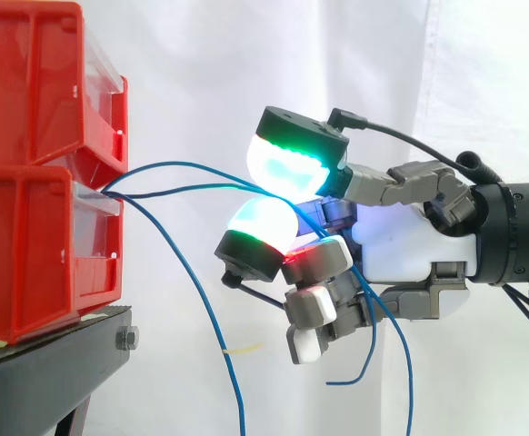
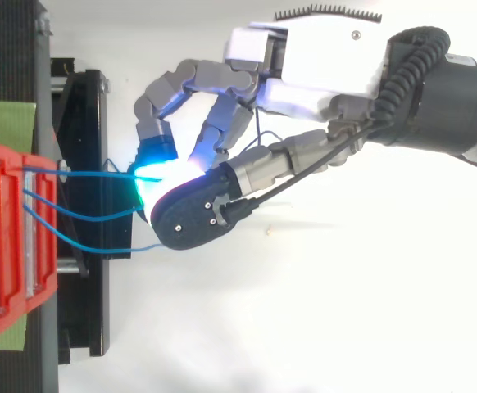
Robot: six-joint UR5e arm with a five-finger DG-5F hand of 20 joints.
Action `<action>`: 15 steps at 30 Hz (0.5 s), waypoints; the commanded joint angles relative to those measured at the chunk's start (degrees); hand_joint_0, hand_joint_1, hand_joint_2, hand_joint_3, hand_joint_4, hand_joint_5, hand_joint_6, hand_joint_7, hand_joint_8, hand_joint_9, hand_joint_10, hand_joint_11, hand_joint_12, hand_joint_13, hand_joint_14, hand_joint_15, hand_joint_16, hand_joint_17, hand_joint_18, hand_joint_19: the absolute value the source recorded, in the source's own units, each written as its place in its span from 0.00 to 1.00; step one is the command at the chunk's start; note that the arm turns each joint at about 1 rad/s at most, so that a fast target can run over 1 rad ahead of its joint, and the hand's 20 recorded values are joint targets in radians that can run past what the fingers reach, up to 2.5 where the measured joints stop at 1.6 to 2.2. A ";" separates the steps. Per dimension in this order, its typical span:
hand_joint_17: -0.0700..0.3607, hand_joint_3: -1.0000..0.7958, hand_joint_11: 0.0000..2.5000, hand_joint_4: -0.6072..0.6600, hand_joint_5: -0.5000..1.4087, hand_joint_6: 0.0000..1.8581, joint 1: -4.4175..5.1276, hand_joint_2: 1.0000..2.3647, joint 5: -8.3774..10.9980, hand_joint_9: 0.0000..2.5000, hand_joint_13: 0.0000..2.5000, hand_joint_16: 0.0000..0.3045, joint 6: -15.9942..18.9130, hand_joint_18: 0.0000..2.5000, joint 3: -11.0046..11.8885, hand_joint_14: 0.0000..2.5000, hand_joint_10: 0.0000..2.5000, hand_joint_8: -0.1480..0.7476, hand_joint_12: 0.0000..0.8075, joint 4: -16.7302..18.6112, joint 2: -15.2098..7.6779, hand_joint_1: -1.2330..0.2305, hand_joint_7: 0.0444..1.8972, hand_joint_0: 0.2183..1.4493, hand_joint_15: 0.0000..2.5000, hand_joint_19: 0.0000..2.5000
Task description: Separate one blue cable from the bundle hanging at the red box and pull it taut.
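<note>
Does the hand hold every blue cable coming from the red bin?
No: one loose blue cable drops from the red bin past the hand, which pinches the other blue cables.

Robotics lab test cell. A plain white curtain [image 1: 483, 82] hangs as a backdrop behind the whole setup. Red bins [image 1: 28, 182] of the stackable parts-storage kind sit on a black stand [image 1: 60, 350] with a hex bolt showing at its edge. An industrial arm [image 1: 528, 232] carries a multi-finger robot hand [image 1: 401, 250] with glowing fingertips [image 1: 287, 163]. Thin blue cables [image 2: 83, 173] trail loose from the bin fronts. Bare, staged rig, all hardware, with lab-style fixtures throughout.
</note>
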 commanded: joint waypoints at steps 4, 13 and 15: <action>0.39 0.28 0.50 0.61 0.16 0.51 -0.09 0.00 0.00 0.47 0.44 0.15 -0.05 0.36 0.00 0.01 0.01 0.57 0.47 0.00 0.00 0.30 0.55 0.29 0.33 0.26; 0.43 0.28 0.49 0.63 0.16 0.50 -0.09 0.00 0.00 0.47 0.45 0.17 -0.14 0.37 0.00 0.01 0.01 0.60 0.50 0.00 0.00 0.38 0.55 0.22 0.34 0.27; 0.43 0.28 0.49 0.62 0.17 0.49 -0.09 0.00 0.00 0.48 0.45 0.17 -0.14 0.37 0.00 0.01 0.01 0.60 0.51 0.00 0.00 0.39 0.56 0.22 0.33 0.27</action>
